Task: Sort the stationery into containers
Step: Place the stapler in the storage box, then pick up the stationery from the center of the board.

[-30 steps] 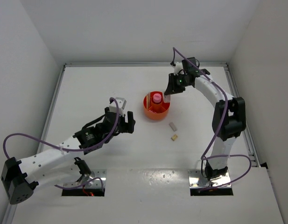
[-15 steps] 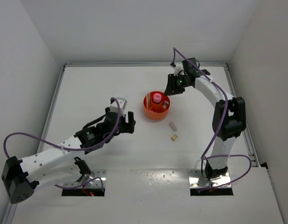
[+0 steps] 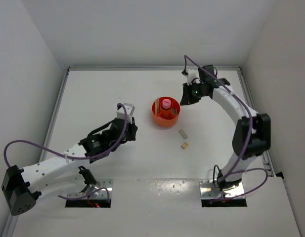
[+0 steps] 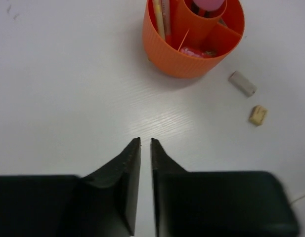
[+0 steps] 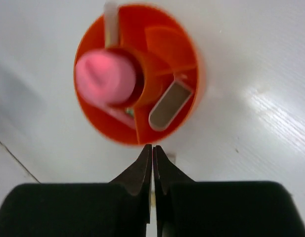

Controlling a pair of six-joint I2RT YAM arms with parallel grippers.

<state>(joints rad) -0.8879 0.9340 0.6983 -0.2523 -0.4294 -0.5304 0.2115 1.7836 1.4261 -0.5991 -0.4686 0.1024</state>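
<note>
Currently, centre of the top view: one organiser (image 3: 166,112), orange, round. Inside: one pink-capped tube (image 3: 165,103) in the middle well; two sticks (image 5: 110,19) and one grey oblong piece (image 5: 170,104) in separate outer compartments. Lower right of it, loose on the table (image 3: 93,89): one eraser (image 3: 182,133), one cube (image 3: 184,145), near but apart. Two grippers: left gripper (image 4: 146,143) a narrow slit apart, empty; right gripper (image 5: 152,148) pressed together, empty, just beside the organiser.
</note>
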